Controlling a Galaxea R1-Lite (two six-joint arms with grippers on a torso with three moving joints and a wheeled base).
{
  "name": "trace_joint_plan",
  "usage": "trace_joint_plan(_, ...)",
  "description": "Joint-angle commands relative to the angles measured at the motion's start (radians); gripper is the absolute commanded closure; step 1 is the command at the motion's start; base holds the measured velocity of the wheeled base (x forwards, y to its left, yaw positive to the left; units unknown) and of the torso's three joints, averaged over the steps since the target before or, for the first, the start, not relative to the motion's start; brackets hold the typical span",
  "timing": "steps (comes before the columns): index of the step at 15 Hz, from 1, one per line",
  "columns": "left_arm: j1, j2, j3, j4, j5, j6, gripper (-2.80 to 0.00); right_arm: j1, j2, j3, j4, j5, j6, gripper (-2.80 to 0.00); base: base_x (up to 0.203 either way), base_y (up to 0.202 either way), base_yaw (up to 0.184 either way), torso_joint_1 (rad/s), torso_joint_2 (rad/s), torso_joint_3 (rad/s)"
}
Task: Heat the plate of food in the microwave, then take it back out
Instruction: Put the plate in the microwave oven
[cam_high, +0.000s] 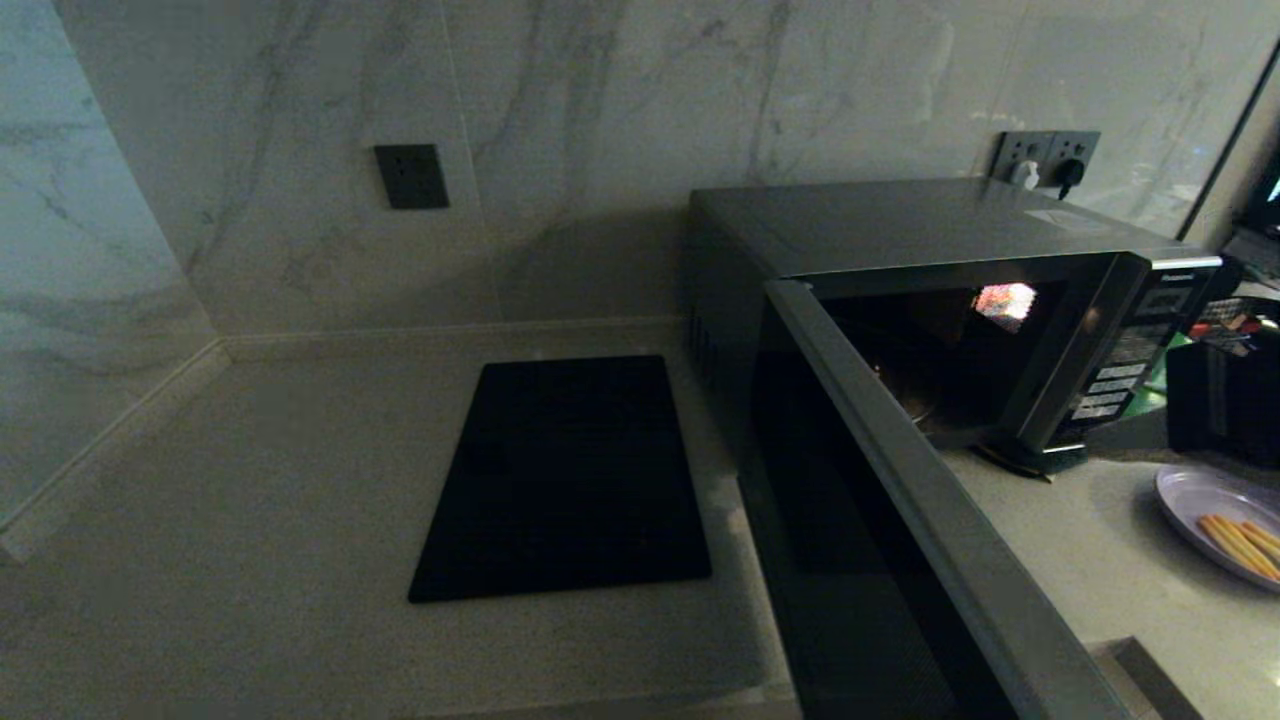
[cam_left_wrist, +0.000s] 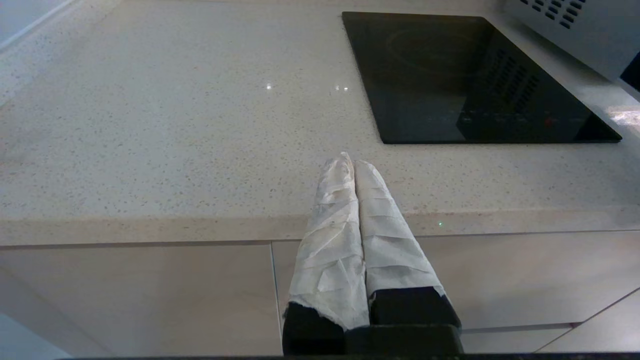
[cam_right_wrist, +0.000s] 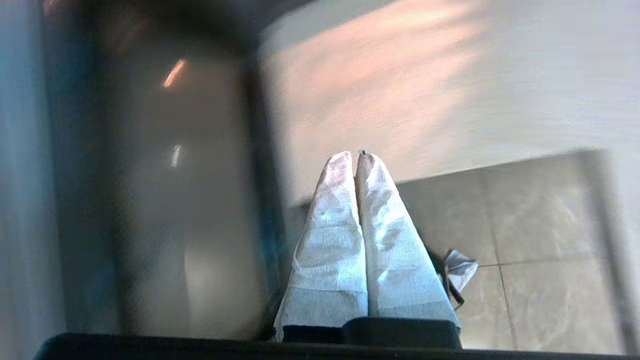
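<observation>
A: How do the fingers stand?

B: The right gripper (cam_right_wrist: 355, 156) has its two white-wrapped fingers (cam_right_wrist: 330, 225) pressed together, tips touching, nothing between them. Its wrist view is blurred; a dark upright panel is on one side of the tips and pale worktop and floor tiles lie beyond. I cannot tell how near it is to the door. The arm does not show in the head view.

A: And the left one?

B: The left gripper (cam_left_wrist: 354, 161) is also closed and empty, its wrapped fingers (cam_left_wrist: 332, 220) side by side. It hangs off the front edge of the worktop (cam_left_wrist: 150, 125), over the cabinet fronts, well apart from the cooktop (cam_left_wrist: 465, 80).

A: Where is the plate?

B: The plate (cam_high: 1195, 505) lies on the worktop near its right end, in front of the microwave (cam_high: 900, 225) and outside it. Orange-yellow sticks (cam_high: 1240, 545) lie on it.

A: The microwave?

B: It stands at the back right of the worktop. Its door (cam_high: 900, 520) is swung wide open toward the front edge, and a lamp glows inside the chamber. The button panel (cam_high: 1125, 370) is on its right side. The cooktop lies flat on the worktop just left of it. Two plugs sit in a wall socket (cam_high: 1045, 158) behind it.
</observation>
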Motion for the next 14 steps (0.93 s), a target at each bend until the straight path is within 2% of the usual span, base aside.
trace_joint_plan(1,0.0,0.001,0.0,0.0,0.001,-0.001,0.0,-0.205,-0.017,0.011,0.001,-0.007,0.004,0.0,0.0,0.0,0.0,0.0,0.0,0.0)
trace_joint_plan(5,0.0,0.001,0.0,0.0,0.001,-0.001,0.0,-0.55,-0.002,0.055,-0.032,-0.012,-0.025,0.0,0.0,0.0,0.0,0.0,0.0,0.0)
trace_joint_plan(6,0.0,0.0,0.0,0.0,0.001,-0.001,0.0,-0.622,0.006,0.091,-0.089,-0.014,-0.048,0.0,0.0,0.0,0.0,0.0,0.0,0.0)
trace_joint_plan(8,0.0,0.001,0.0,0.0,0.001,-0.001,0.0,-0.722,0.013,0.211,-0.343,-0.028,-0.074,0.0,0.0,0.0,0.0,0.0,0.0,0.0)
trace_joint_plan(9,0.0,0.002,0.0,0.0,0.001,-0.001,0.0,-0.775,0.016,0.249,-0.426,-0.034,-0.089,0.0,0.0,0.0,0.0,0.0,0.0,0.0)
trace_joint_plan(11,0.0,0.001,0.0,0.0,0.001,-0.001,0.0,-0.842,0.039,0.274,-0.457,-0.04,-0.114,0.0,0.0,0.0,0.0,0.0,0.0,0.0)
trace_joint_plan(12,0.0,0.002,0.0,0.0,0.001,-0.001,0.0,-0.848,0.055,0.269,-0.443,-0.052,-0.114,0.0,0.0,0.0,0.0,0.0,0.0,0.0)
trace_joint_plan(14,0.0,0.0,0.0,0.0,0.001,-0.001,0.0,-0.85,0.077,0.232,-0.31,-0.094,-0.108,0.0,0.0,0.0,0.0,0.0,0.0,0.0)
